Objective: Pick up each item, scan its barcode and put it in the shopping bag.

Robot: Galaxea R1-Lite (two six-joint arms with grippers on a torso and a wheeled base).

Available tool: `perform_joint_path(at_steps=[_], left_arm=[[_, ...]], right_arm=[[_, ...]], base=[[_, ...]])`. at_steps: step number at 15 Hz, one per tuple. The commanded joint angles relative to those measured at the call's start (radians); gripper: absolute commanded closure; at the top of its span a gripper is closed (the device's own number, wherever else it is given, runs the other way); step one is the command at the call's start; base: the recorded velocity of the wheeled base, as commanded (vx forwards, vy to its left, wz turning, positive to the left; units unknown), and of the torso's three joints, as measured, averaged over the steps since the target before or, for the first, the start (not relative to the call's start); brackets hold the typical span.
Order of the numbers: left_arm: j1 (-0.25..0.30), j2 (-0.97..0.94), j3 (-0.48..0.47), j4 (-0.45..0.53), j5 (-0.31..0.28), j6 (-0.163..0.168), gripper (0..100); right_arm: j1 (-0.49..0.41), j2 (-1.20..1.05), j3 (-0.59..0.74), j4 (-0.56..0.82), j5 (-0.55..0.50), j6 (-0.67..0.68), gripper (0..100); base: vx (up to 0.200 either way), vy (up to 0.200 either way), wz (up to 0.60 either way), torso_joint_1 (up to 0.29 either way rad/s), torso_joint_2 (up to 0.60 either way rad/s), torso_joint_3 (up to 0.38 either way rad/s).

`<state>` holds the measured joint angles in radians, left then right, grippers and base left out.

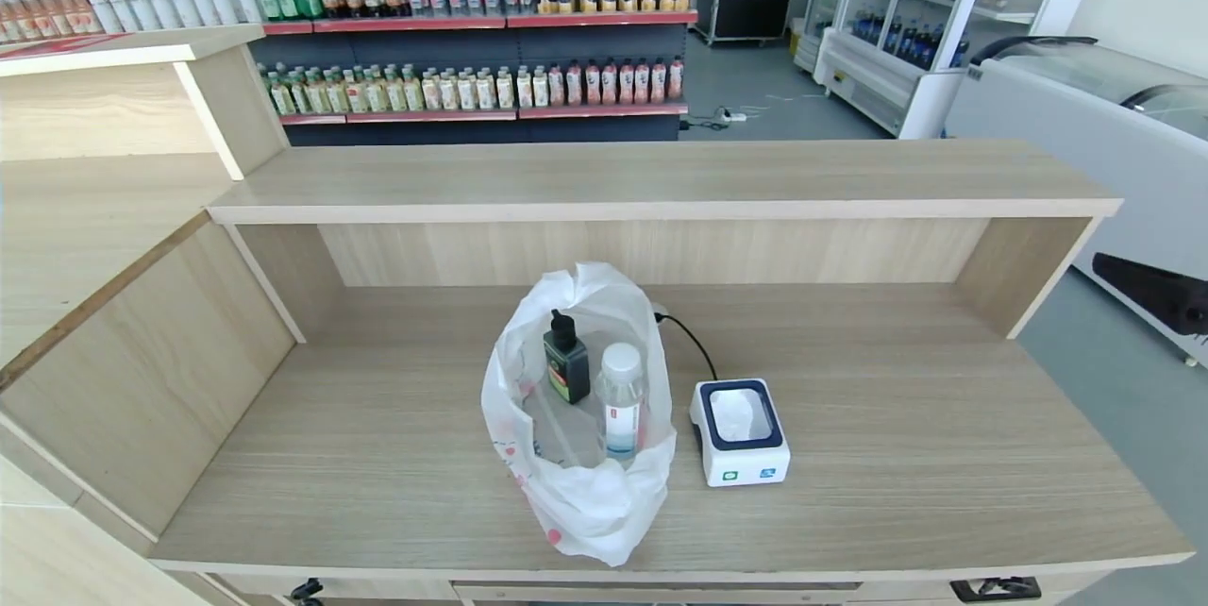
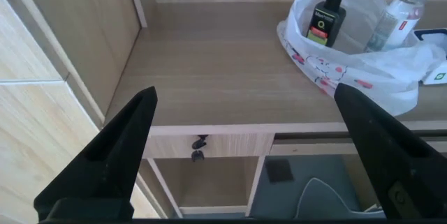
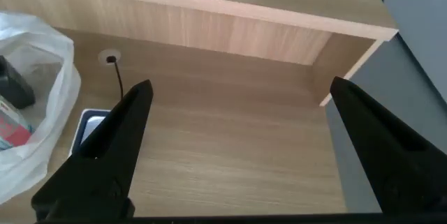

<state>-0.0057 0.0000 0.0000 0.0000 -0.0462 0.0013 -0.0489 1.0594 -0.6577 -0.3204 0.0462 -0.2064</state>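
Two items stand upright inside the white plastic shopping bag [image 1: 578, 493], which sits approx. mid-counter near the front edge of the wooden counter [image 1: 897, 464]. One is a dark pump bottle [image 1: 566, 362] w/ black top and green label, toward the bag's back. The other is a clear bottle [image 1: 621, 403] w/ white cap, just beside it on the robot's right and a bit nearer the front. The bag mouth gapes upward w/ handles sticking up at the back, and small pink marks show on its lower side.

The barcode scanner [image 1: 739, 431], white w/ a dark-blue rim round its window, rests on the counter just right of the bag; can't tell if bag and scanner touch. Its black cable [image 1: 694, 346] runs back behind the bag to a hole in the countertop.

Left gripper [image 2: 244, 95]: jaws spread wide, nothing btw them, held off the counter's front-left edge, well apart from the bag. Right gripper [image 3: 241, 88]: jaws spread wide, empty, by the counter's right half, to the robot's right of the scanner.

Beyond the counter's raised ledge [image 1: 661, 176] are shelves of drink bottles [image 1: 472, 21], w/ a glass-door fridge [image 1: 930, 11] and a chest freezer [image 1: 1085, 125] off to the right.
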Motion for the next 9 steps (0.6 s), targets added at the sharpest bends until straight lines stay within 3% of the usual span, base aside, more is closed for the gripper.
perform_joint_path(at_steps=[1,3,6,7,8,9], left_arm=[[0.0,0.002,0.0,0.0,0.0,0.0,0],[0.0,0.002,0.0,0.0,0.0,0.0,0],[0.0,0.002,0.0,0.0,0.0,0.0,0],[0.0,0.002,0.0,0.0,0.0,0.0,0],[0.0,0.002,0.0,0.0,0.0,0.002,0],[0.0,0.002,0.0,0.0,0.0,0.0,0]], right_arm=[[-0.094,-0.027,0.079,0.018,-0.037,0.059,0],[-0.1,-0.119,0.208,0.014,-0.071,0.101,0],[-0.06,-0.486,0.607,-0.011,-0.072,0.113,0],[-0.06,-0.593,0.658,-0.006,-0.074,0.119,0],[-0.054,-0.774,0.658,0.219,-0.081,0.18,0],[-0.054,-0.892,0.653,0.35,-0.092,0.206,0]], base=[[0.0,0.0,0.0,0.0,0.0,0.0],[0.0,0.0,0.0,0.0,0.0,0.0],[0.0,0.0,0.0,0.0,0.0,0.0],[0.0,0.0,0.0,0.0,0.0,0.0],[0.0,0.0,0.0,0.0,0.0,0.0],[0.0,0.0,0.0,0.0,0.0,0.0]])
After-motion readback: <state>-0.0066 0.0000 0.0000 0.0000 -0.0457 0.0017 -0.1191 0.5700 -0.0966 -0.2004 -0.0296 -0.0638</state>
